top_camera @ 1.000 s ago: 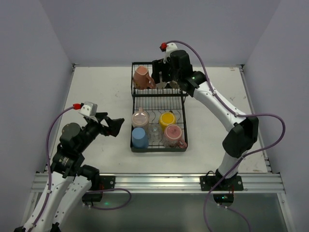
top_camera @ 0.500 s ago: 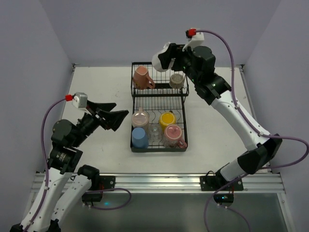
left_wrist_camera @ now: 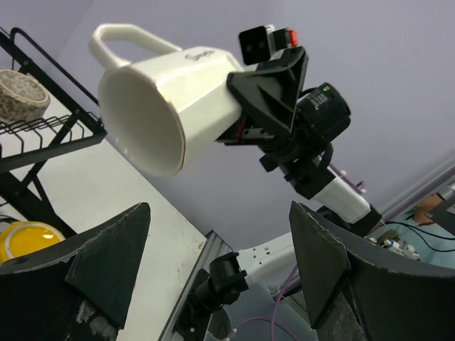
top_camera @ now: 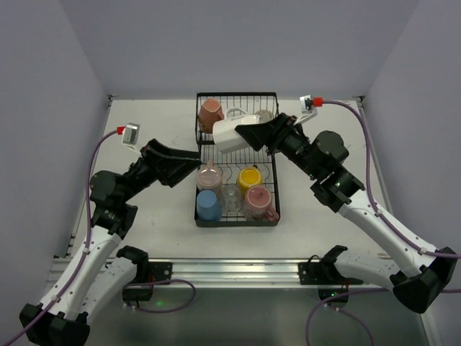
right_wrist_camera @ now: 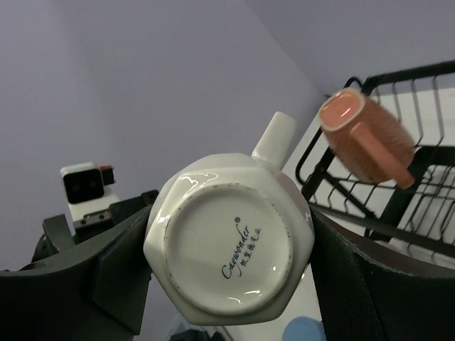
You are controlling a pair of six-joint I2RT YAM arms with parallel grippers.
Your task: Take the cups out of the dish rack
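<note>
Gripping the white mug (top_camera: 227, 135) by its base, the right gripper (top_camera: 246, 135) is holding it in the air above the dish rack (top_camera: 237, 94). The mug is lying tipped on its side, with its mouth facing the other arm. Its fingers (right_wrist_camera: 117, 273) are pressing against both sides of the mug's base (the printed maker's mark is showing between them in the right wrist view). The handle is pointing upward in the left wrist view.

The left gripper (top_camera: 193, 164) is hovering at the rack's left edge with its jaws spread wide. It is aiming at the mug's mouth and touching nothing.

A salmon-pink cup (top_camera: 210, 115) and a small grey-beige cup (top_camera: 264, 115) are sitting on the raised upper shelf. On the lower tier, a yellow cup (top_camera: 250, 176), a blue cup (top_camera: 208, 205), a pink patterned cup (top_camera: 257, 202) and a small clear glass (top_camera: 230, 194) are standing close together.
</note>
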